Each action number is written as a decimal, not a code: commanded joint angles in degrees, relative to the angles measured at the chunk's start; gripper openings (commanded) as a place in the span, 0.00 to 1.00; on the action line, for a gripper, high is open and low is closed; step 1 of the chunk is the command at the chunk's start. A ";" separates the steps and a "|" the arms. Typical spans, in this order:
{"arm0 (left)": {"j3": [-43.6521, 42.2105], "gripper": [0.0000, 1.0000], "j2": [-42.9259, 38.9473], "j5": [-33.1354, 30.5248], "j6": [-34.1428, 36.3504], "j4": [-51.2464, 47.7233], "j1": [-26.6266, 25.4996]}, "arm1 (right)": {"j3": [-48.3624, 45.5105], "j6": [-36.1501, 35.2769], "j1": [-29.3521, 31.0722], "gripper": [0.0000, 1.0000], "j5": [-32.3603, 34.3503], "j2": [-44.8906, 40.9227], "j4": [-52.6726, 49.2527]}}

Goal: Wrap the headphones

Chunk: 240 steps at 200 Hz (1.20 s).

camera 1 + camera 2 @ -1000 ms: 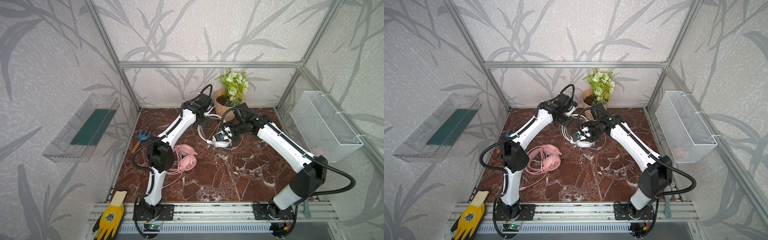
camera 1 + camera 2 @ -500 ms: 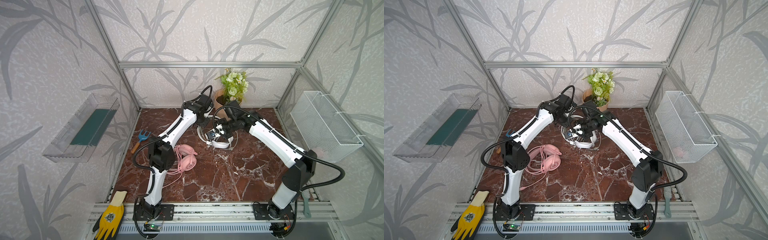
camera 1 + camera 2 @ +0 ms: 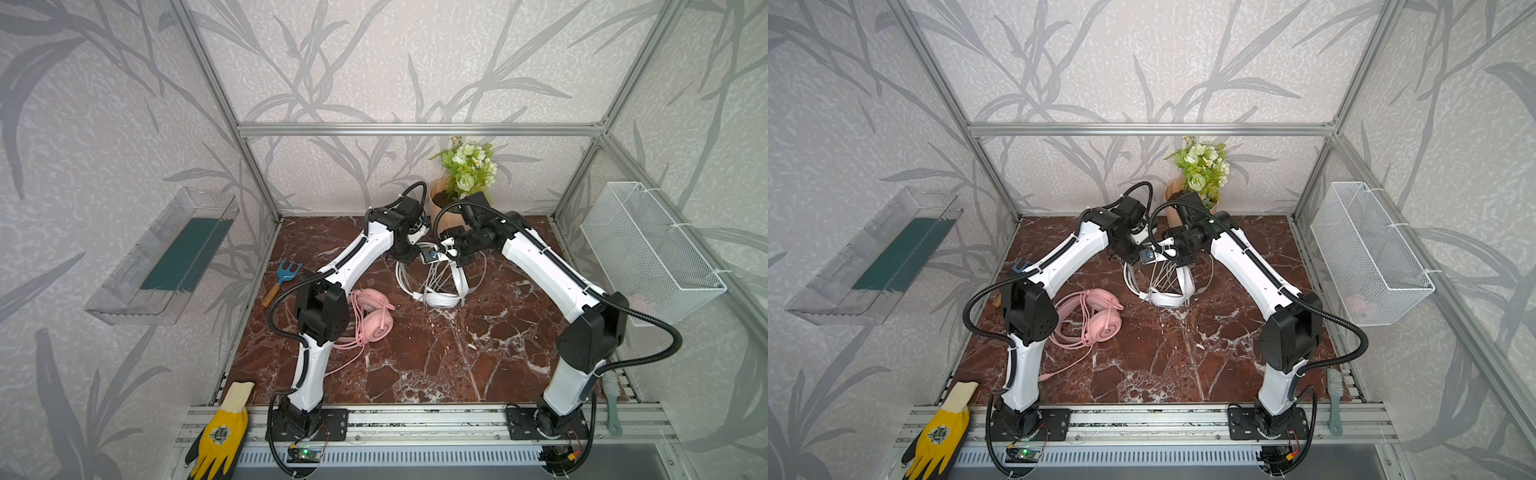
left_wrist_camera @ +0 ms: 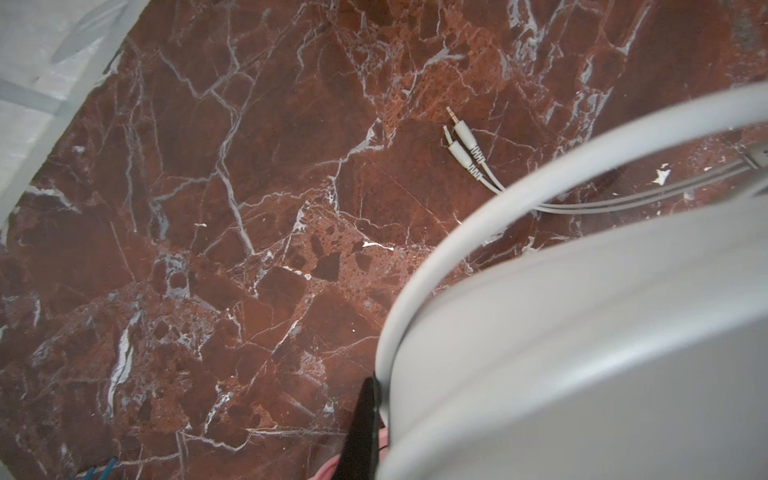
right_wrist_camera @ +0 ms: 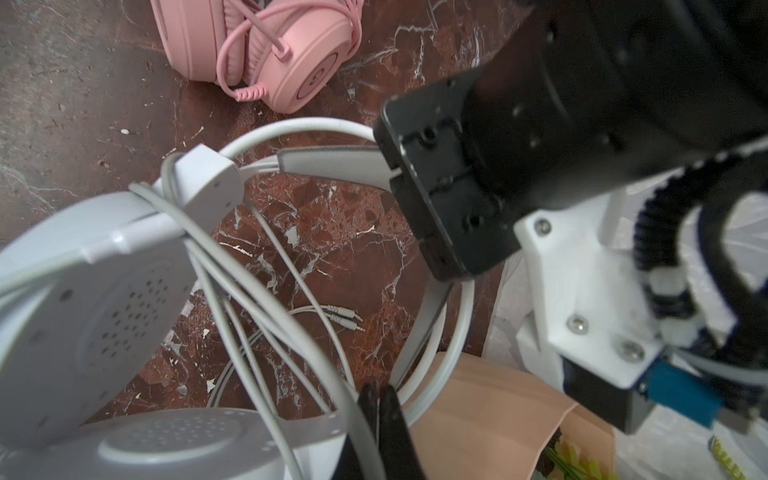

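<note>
The white headphones (image 3: 438, 298) (image 3: 1163, 297) hang at mid-back of the marble floor, with the headband up at the left gripper and the earcups low toward the front. My left gripper (image 3: 409, 254) is shut on them; one black finger (image 4: 368, 399) presses against the white headband (image 4: 582, 353). My right gripper (image 3: 455, 255) (image 5: 378, 395) is shut, with the white cable (image 5: 291, 324) running tight along its fingers. Several cable strands cross the headband, and two jack plugs (image 4: 463, 143) lie on the floor. The pink headphones (image 3: 374, 320) (image 5: 286, 54) lie near the left arm with their cable loose.
A flower pot (image 3: 442, 201) stands just behind both grippers. A blue hand rake (image 3: 286, 270) lies at the left edge. A wire basket (image 3: 648, 249) hangs on the right wall and a clear tray (image 3: 166, 253) on the left. In front lie a yellow glove (image 3: 220, 432) and a brush (image 3: 1334, 399).
My right arm has swung toward the back, carrying its gripper over the white headphones beside the left gripper. The left arm and the pink headphones have stayed put.
</note>
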 commanded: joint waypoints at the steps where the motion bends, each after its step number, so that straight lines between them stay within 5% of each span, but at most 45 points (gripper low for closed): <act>1: -0.17 0.00 -4.07 4.25 2.65 -0.86 -0.22 | 0.74 0.94 -3.11 0.03 -6.67 0.35 3.41; 43: 0.15 0.00 -4.32 6.65 2.34 -0.66 -0.20 | 3.84 2.25 -5.08 0.27 -10.42 4.68 1.49; 126: 0.46 0.00 -4.40 10.97 1.50 -0.94 0.78 | -2.17 14.29 -12.77 0.50 -24.71 3.57 10.67; 183: 0.77 0.00 -4.56 13.70 0.44 -0.71 1.83 | -17.22 33.80 -20.62 0.75 -36.25 -1.30 36.80; 224: 0.87 0.00 -4.81 16.00 -0.61 -0.42 2.44 | -22.69 48.28 -22.93 1.00 -33.86 -2.73 49.06; 240: 1.01 0.00 -5.15 16.98 -1.32 0.08 2.74 | -25.72 55.35 -23.83 0.99 -31.93 -3.61 54.93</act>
